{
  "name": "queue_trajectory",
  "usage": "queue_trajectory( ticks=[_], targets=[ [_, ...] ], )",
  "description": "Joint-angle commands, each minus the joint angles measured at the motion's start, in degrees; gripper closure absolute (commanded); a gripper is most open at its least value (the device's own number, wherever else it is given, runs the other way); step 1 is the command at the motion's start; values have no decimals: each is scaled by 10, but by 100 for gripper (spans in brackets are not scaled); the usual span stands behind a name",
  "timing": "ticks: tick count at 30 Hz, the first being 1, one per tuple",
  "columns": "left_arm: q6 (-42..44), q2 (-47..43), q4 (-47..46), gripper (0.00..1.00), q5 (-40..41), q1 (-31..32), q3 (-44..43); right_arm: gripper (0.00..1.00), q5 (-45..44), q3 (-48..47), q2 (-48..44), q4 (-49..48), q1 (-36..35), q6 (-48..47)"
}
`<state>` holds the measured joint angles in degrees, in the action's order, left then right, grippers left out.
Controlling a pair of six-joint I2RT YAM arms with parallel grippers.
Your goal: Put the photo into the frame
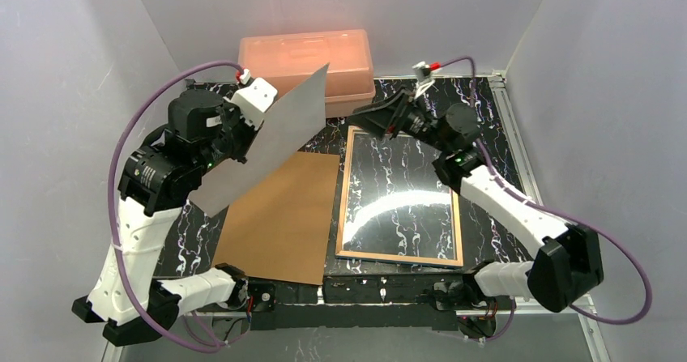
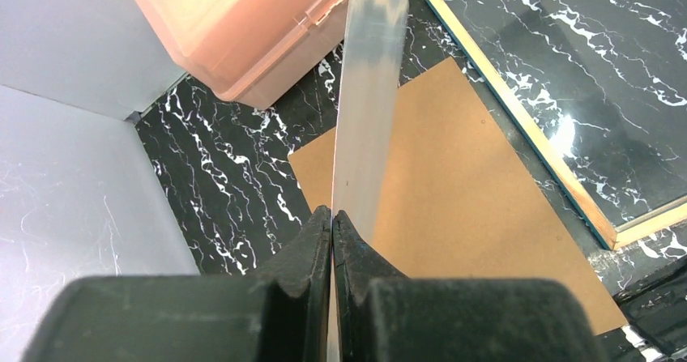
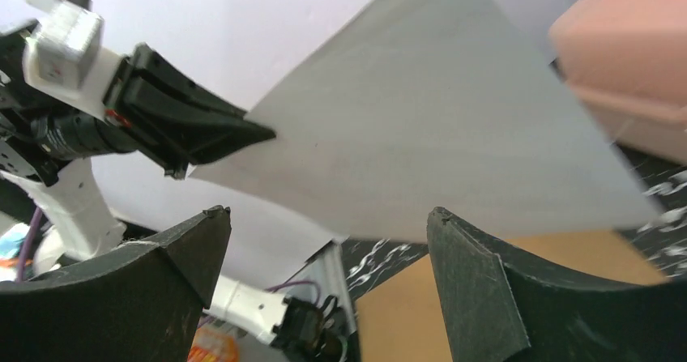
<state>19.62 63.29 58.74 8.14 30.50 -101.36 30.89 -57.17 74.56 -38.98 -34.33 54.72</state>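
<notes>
The photo point(image 1: 267, 139) hangs tilted in the air above the table's left half, its plain white back facing the camera. My left gripper point(image 1: 241, 135) is shut on its left edge; in the left wrist view the sheet point(image 2: 369, 95) runs up from the pinched fingertips point(image 2: 332, 216). The frame point(image 1: 343, 192) lies flat at centre right, wood-coloured edge up, its glass reflecting light. My right gripper point(image 1: 360, 119) hovers open by the frame's far left corner, facing the photo point(image 3: 421, 135). Nothing sits between its fingers point(image 3: 328, 216).
A brown backing board point(image 1: 279, 216) lies flat left of the frame, under the lifted photo. A peach plastic box point(image 1: 308, 58) stands at the back edge. Grey walls close in on the left, right and back.
</notes>
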Motion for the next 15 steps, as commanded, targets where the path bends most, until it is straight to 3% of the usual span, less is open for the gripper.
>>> queue_trajectory(
  ticks=[1,4,7,10,12,15],
  targets=[
    [7,15,-8,100,-6,2,-25,1,16,-16,-47,-2,41,-60],
    [0,32,-23,100,-19,2,-76,1,33,-6,-41,-15,41,-52],
    [-8,50,-44,100,-47,2,-133,1,34,51,-24,-120,40,19],
    [-21,33,-109,100,-75,2,-129,1,18,109,15,-269,38,110],
    [-37,28,-132,100,-90,2,-131,1,15,119,51,-351,30,152],
    [-64,31,-128,100,-117,2,-156,1,7,94,97,-396,8,155]
  ],
)
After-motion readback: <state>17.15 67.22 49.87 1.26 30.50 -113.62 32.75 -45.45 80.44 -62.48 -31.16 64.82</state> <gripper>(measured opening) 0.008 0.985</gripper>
